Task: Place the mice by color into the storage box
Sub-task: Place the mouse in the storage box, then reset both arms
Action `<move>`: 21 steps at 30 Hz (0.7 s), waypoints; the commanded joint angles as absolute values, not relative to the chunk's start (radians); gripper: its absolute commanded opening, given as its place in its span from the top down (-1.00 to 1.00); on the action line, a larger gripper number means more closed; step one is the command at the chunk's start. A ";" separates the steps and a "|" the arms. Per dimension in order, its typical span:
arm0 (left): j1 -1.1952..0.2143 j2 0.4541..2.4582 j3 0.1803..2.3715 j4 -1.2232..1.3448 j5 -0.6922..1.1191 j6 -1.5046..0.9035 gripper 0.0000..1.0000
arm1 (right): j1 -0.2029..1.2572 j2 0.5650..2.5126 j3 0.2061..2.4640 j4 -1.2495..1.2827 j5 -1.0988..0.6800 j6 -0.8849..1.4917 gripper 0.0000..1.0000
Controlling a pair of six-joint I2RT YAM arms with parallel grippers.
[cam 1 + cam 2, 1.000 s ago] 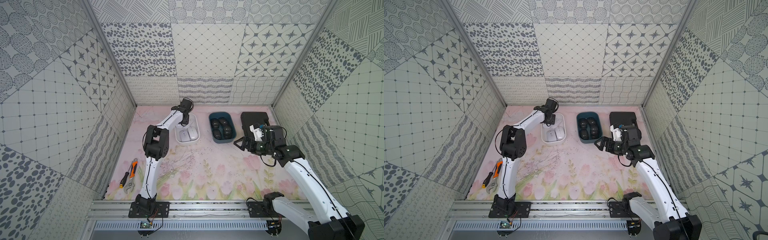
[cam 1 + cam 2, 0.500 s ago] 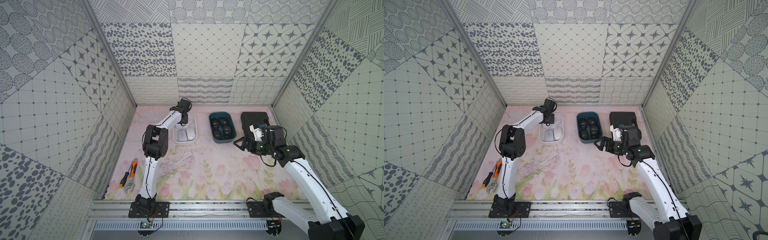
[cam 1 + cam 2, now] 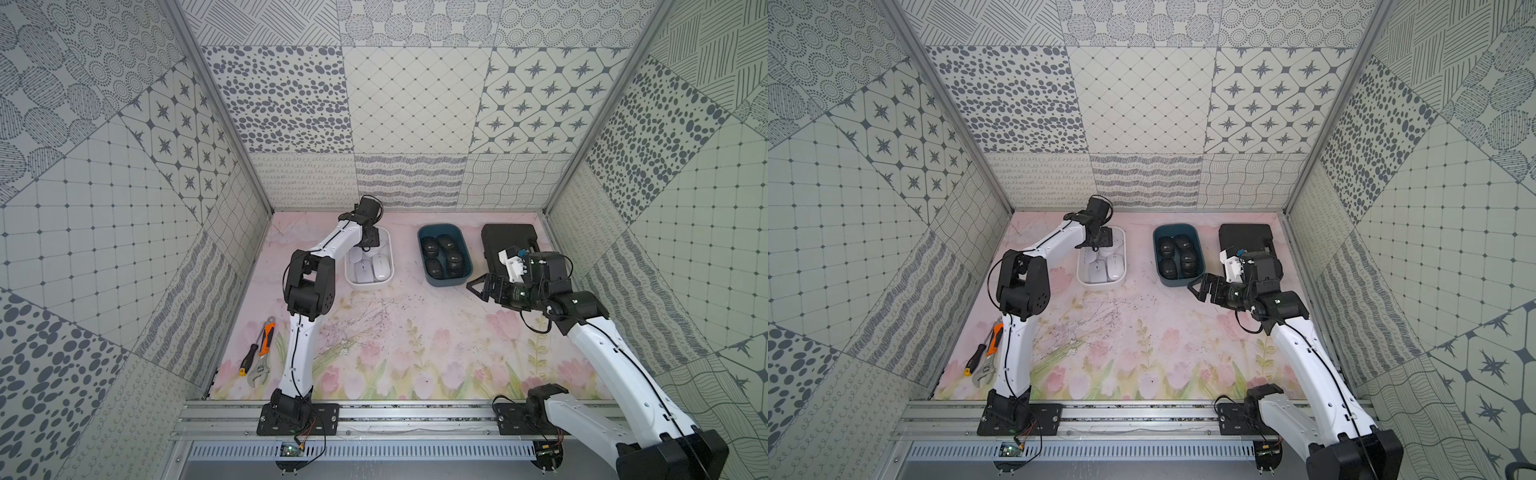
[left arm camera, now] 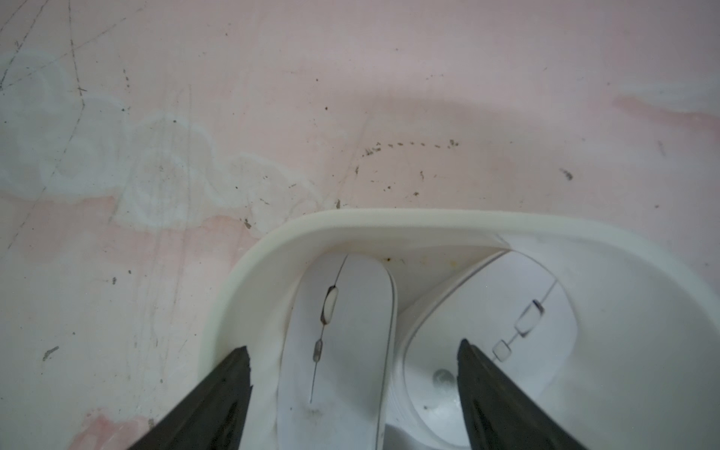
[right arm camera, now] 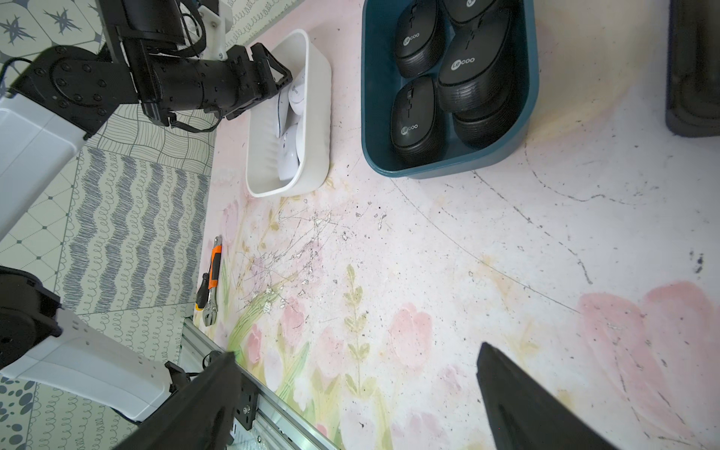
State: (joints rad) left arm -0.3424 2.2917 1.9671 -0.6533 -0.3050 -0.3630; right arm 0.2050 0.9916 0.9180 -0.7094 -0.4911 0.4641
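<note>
Scuffed floral-pink worktop (image 3: 415, 332), patterned tile walls (image 3: 415, 104). Left tool (image 4: 352, 346) wide, straddling a white mouse (image 4: 350, 296) in the white tub (image 3: 368, 283), far centre; no grip. Right tool (image 5: 356, 350) wide, empty. Black mice (image 3: 455, 262) lie in blue tub (image 3: 446, 283).

Black case (image 3: 507, 239) at the back; wrench (image 3: 262, 355) just beside screwdriver (image 3: 248, 359)
</note>
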 commanded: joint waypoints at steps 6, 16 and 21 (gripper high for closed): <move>-0.368 2.159 1.944 -0.693 -0.285 -0.400 -0.76 | 0.204 0.968 0.902 -0.652 -0.511 0.477 -0.98; -0.363 1.905 1.651 -0.507 -0.041 -0.463 0.16 | 0.218 0.977 0.890 -0.646 -0.519 0.467 -0.98; -0.364 1.661 1.401 -0.352 0.071 -0.423 -0.24 | 0.250 1.003 0.912 -0.657 -0.438 0.440 -0.98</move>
